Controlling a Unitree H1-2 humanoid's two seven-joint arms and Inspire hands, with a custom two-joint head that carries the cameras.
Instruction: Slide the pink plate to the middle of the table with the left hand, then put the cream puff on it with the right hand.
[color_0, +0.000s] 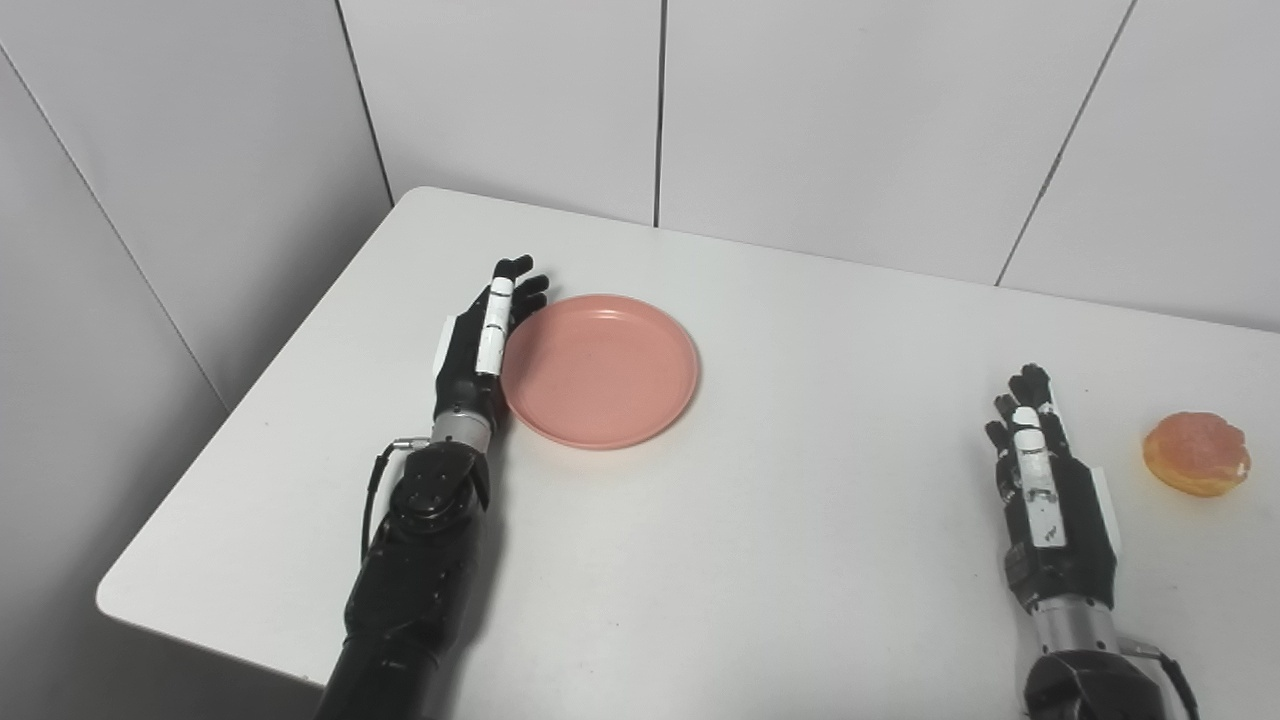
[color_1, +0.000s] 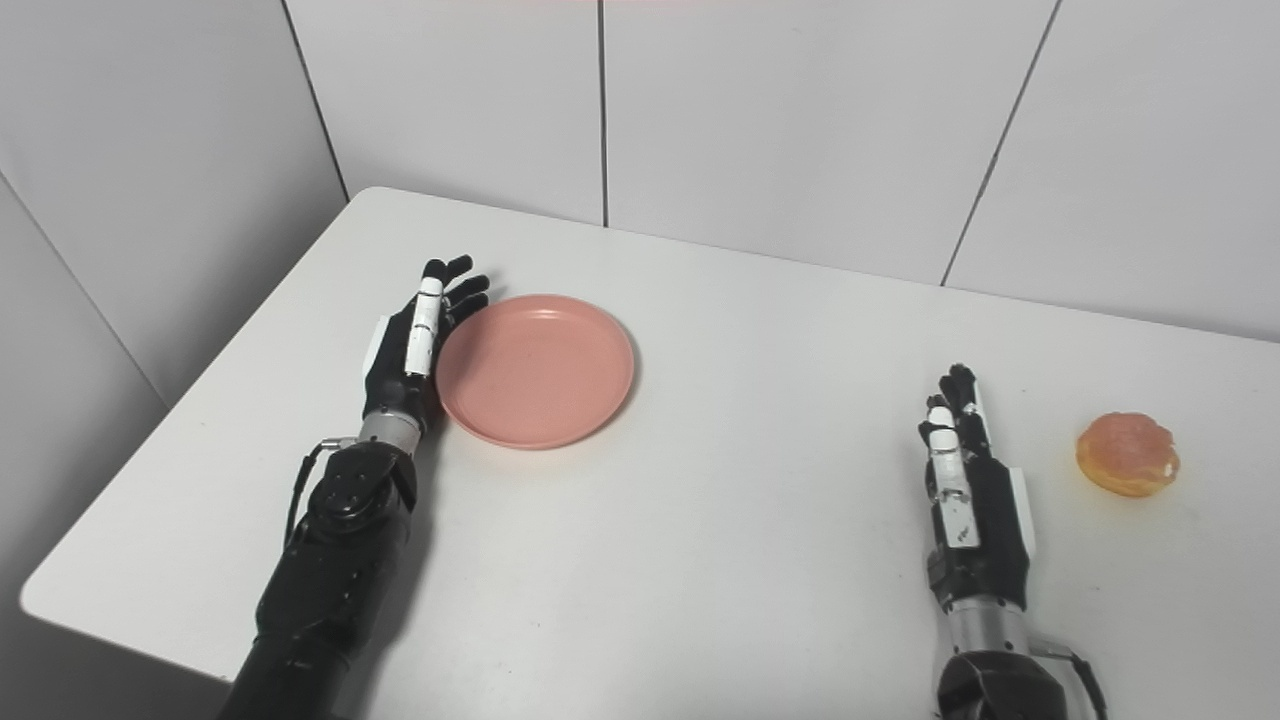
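- Nearest the camera, the right hand rests empty, fingers straight and together, cream puff just to its right.
- Farther back, the left hand, fingers extended, flanks the pink plate, its push lying rightward toward mid-table.

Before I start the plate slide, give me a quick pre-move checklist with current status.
1. Left hand set edge-on against the left rim of the pink plate: ok, though actual contact cannot be told.
2. Left hand open, holding nothing: ok.
3. Plate empty: ok.
4. Table along the path from the plate toward the middle free of obstacles: ok.
5. Right hand open and waiting, apart from the cream puff: ok.
6. Plate already at the middle: not ok, it sits left of centre.
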